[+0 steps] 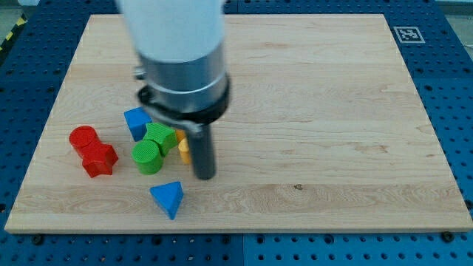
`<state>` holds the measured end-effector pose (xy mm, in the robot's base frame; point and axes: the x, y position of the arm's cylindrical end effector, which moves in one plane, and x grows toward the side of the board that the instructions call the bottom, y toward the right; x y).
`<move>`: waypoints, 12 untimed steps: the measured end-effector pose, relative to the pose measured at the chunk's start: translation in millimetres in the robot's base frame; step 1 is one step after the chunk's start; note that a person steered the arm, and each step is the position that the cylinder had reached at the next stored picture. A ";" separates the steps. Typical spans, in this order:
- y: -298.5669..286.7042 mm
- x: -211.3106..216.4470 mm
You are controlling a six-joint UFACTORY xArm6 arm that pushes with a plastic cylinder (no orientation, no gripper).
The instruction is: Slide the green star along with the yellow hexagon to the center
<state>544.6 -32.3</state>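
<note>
The green star (160, 136) lies left of the board's middle, with a green cylinder (146, 157) touching it at its lower left. The yellow hexagon (184, 149) sits just right of the green star, mostly hidden behind the rod. My tip (204, 176) is on the board right of and well below the yellow hexagon, not touching it. The arm's grey and white body hides the board above the blocks.
A blue block (136, 120) sits at the green star's upper left. A red cylinder (83, 137) and a red star-like block (99, 159) lie at the view's left. A blue triangle (168, 198) lies near the bottom edge. The wooden board (332, 111) has a marker tag (406, 34) at its top right corner.
</note>
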 end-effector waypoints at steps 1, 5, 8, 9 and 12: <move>39.4 -17.8; -49.5 12.5; -93.0 12.4; -121.7 11.6; -82.6 -40.0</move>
<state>504.6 -114.9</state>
